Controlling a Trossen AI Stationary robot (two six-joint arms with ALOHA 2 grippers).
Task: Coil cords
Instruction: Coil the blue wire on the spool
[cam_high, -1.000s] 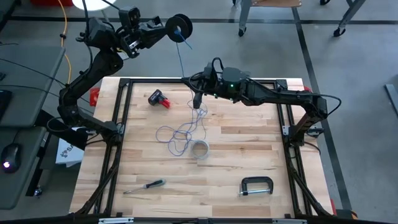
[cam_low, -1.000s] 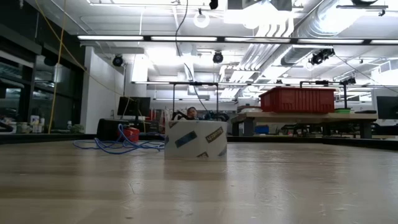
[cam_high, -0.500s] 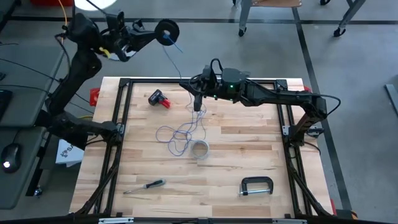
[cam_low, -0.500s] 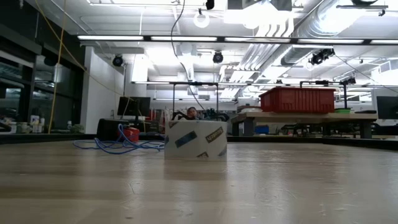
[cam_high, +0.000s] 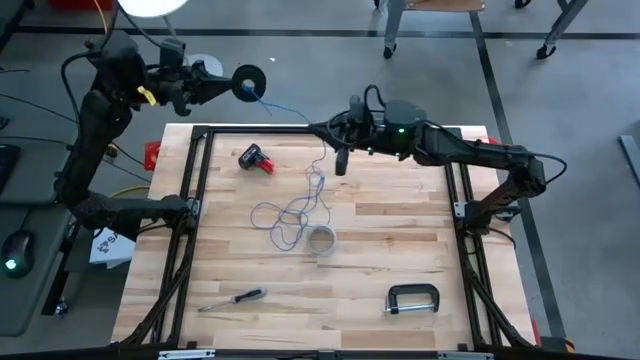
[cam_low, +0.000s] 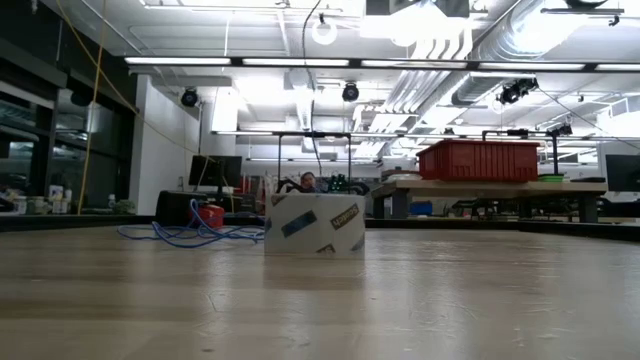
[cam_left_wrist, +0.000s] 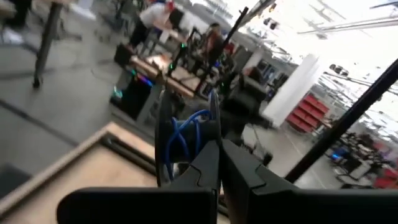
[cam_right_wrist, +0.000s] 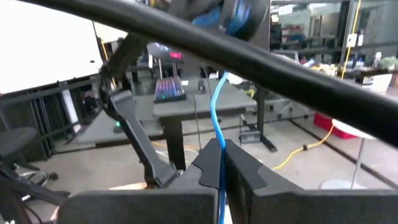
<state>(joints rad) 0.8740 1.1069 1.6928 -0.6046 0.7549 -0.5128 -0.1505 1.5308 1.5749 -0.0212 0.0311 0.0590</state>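
Observation:
A black spool (cam_high: 248, 84) wound with blue cord (cam_left_wrist: 186, 134) hangs beyond the table's far left corner, with my left gripper (cam_high: 233, 85) shut on it. From the spool the blue cord (cam_high: 290, 108) slants to my right gripper (cam_high: 337, 152), which is shut on it high above the table's far middle. Below that gripper the cord drops to a loose tangle of thin loops (cam_high: 290, 215) lying flat on the table. In the low view the tangle (cam_low: 190, 235) lies left of the tape roll. My left gripper pinches the spool's near flange (cam_left_wrist: 213, 127) at its rim between its two fingers, coming at it level. The spool is lifted clear, well above the table. My right gripper pinches a single strand of the blue cord (cam_right_wrist: 218, 134) between its two fingers, coming level from the table's right. Above the fingers the strand runs to the spool (cam_right_wrist: 239, 15); below them it hangs toward the tangle.
A tape roll (cam_high: 320, 240) stands beside the tangle's near end. A red and black object (cam_high: 256, 158) lies at the far left, a screwdriver (cam_high: 232, 298) near the front left, a clamp (cam_high: 412, 300) near the front right. A black frame (cam_high: 196, 180) borders the table.
My left gripper has swung with the spool toward the table's left, turned and sunk a little. My right gripper has gone toward the table's right edge and up, still shut on the cord. The strand between spool and right gripper now slants longer.

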